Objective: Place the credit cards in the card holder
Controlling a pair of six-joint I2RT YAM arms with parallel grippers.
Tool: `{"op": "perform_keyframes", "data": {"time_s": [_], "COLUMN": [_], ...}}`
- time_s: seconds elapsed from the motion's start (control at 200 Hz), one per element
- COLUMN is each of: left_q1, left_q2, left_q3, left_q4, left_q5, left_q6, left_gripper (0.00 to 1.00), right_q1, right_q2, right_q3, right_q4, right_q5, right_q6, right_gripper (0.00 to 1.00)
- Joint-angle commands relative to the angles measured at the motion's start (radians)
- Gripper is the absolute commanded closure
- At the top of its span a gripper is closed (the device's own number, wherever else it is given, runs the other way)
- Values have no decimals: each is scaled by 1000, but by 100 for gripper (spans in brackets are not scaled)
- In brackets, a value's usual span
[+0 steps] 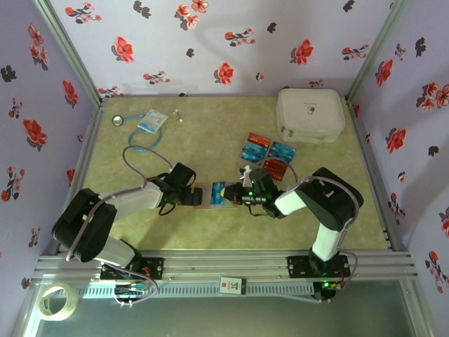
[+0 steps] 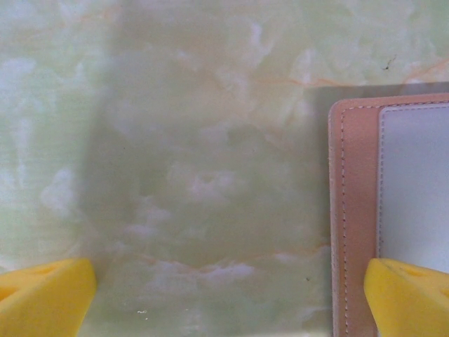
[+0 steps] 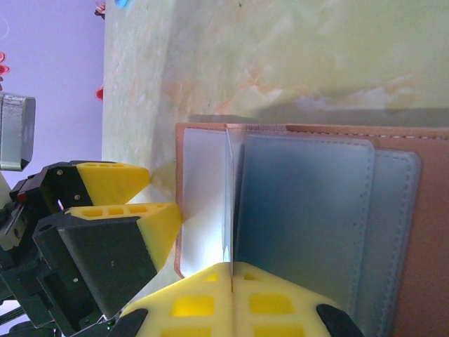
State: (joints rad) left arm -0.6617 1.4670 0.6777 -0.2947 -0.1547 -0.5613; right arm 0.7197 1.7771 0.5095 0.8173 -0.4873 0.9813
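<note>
The tan-pink card holder lies open and flat on the green table between my two grippers. My right gripper is shut on a blue credit card held over the holder. In the right wrist view this card stands edge-on above the holder's grey pockets, pinched between my shut right gripper. My left gripper is open at the holder's left edge. One of its yellow fingertips sits over the holder's stitched rim, the other over bare table. Several red and blue credit cards lie behind.
A big white rounded case stands at the back right. A blue-white packet with a blue cord lies at the back left. A tape roll sits off the table at the near left.
</note>
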Motion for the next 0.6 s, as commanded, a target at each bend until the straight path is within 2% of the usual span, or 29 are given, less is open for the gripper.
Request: {"op": "perform_keyframes", "data": {"time_s": [0.0, 0.12, 0.425, 0.595], "left_q1": [5, 5, 5, 5], "left_q2": [23, 18, 10, 5], "left_q3": [-8, -7, -4, -5], "left_q4": [-32, -35, -44, -48], "left_q5": [-23, -22, -22, -22], "left_q6": [3, 3, 6, 6], "left_gripper": [0, 0, 0, 0], "right_q1": [-6, -6, -7, -7], "right_q2": [19, 17, -28, -65], "right_q3": [0, -3, 7, 24], "right_q4": [-10, -22, -112, -207], "right_q5": [-15, -13, 7, 31], "right_q6": [12, 11, -29, -72], "right_gripper": [97, 93, 76, 74]}}
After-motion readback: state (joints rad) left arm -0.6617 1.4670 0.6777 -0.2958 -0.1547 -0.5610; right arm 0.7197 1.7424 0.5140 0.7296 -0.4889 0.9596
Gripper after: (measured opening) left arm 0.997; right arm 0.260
